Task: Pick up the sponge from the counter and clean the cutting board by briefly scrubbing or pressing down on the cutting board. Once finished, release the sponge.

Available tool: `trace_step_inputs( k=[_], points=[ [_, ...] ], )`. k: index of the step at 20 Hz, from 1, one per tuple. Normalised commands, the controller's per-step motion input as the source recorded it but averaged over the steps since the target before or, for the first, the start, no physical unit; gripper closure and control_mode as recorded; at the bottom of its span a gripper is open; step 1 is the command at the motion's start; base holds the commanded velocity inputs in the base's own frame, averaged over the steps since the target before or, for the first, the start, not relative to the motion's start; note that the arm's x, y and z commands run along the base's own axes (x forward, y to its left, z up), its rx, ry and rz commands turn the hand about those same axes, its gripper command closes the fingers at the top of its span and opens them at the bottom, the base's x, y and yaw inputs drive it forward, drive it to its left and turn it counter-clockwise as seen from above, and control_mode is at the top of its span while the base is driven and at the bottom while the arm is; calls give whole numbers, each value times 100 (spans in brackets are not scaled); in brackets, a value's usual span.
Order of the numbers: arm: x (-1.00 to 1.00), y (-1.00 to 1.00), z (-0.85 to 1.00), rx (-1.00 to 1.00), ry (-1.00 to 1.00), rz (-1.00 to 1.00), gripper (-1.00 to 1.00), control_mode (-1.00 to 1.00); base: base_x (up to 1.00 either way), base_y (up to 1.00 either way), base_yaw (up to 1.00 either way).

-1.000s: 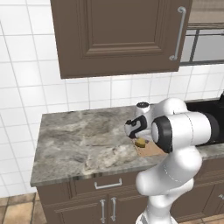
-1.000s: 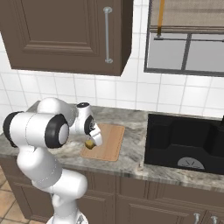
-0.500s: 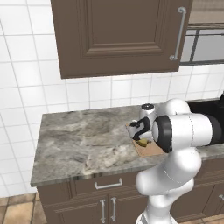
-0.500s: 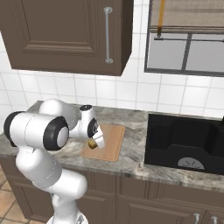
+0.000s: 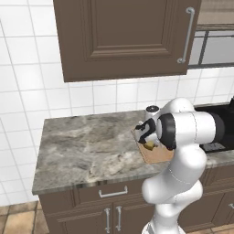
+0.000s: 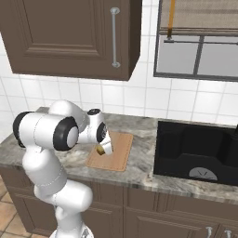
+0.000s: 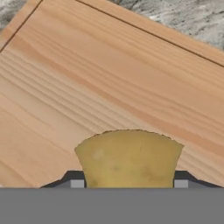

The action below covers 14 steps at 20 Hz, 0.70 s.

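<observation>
Both base views look forward and down from behind the arm, left and right, sharing the bench (image 5: pixel 82 146) and cutting board (image 6: pixel 118 153). The hand view sits close above the board.

No text, label, brand, number or sign can be read anywhere: the cupboard doors, wall tiles, worktop and board carry no lettering at all.
</observation>
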Motion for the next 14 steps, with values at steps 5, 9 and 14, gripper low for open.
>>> trace_step_inputs(
  k=[5, 9, 14],
  points=[
    [41, -13, 0, 0, -4, -9, 100, -100, 0, 0, 0],
    [34, -22, 0, 0, -7, -5, 100, -100, 0, 0, 0],
    [37, -15, -1, 0, -8, -3, 100, -100, 0, 0, 0]
  ],
)
